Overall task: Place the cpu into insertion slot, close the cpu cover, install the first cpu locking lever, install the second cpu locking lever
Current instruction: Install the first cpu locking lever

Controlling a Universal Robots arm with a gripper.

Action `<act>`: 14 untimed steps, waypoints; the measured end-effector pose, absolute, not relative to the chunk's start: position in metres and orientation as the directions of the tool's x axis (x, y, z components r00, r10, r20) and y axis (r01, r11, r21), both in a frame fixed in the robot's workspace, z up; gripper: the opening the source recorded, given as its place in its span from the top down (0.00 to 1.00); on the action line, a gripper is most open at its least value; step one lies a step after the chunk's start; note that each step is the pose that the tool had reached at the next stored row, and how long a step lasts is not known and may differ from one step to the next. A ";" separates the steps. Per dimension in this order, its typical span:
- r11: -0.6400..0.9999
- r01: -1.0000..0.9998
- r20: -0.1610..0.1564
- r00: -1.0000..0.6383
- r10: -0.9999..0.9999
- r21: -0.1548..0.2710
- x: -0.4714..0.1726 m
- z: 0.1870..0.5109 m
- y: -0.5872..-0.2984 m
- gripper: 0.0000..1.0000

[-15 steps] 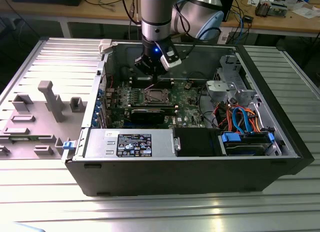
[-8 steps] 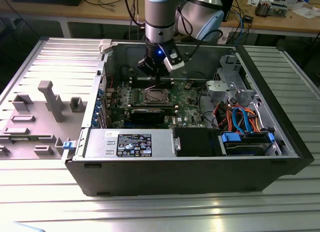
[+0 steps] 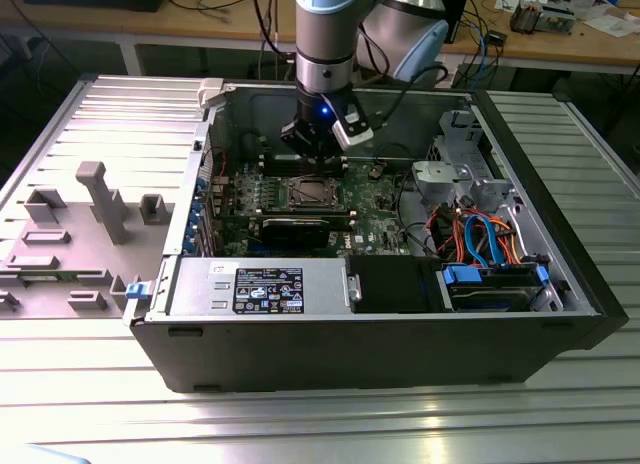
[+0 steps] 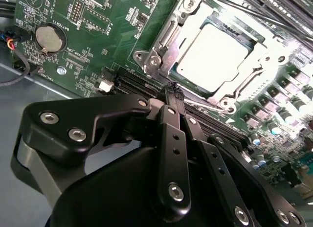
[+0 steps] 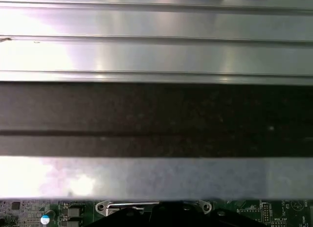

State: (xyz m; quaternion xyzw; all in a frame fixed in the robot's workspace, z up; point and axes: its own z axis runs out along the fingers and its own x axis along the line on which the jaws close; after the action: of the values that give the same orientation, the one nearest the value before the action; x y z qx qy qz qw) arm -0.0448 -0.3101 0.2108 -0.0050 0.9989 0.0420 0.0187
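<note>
An open computer case (image 3: 400, 354) lies on a ridged metal tabletop (image 3: 300, 424). Wooden benches with cables stand behind it. The arm reaches straight down into the case. Its tool (image 4: 171, 97) hangs just beside the insertion slot (image 3: 312, 192), fingers pressed together and holding nothing. The cpu (image 4: 212, 53) sits in the slot, under the cpu cover (image 4: 161, 41). The case walls stand close around.

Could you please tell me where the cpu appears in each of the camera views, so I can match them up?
Exterior view: the cpu sits in the insertion slot at mid-board, just below the hand.
Second wrist view: its silver top lies beyond the hand, framed by the cpu cover.
First wrist view: not identifiable.
Shared landmark: the green motherboard.
</note>
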 end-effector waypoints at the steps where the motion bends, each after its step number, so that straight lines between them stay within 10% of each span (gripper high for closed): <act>1: 0.996 -0.011 -0.038 -0.999 -0.008 0.084 -0.044 0.208 -0.310 0.89; 14: 0.996 -0.010 -0.038 -0.999 -0.007 0.085 -0.043 0.206 -0.310 0.89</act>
State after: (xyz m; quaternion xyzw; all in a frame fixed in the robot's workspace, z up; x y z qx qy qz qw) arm -0.0427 -0.3101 0.2061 -0.0043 0.9989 0.0425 0.0187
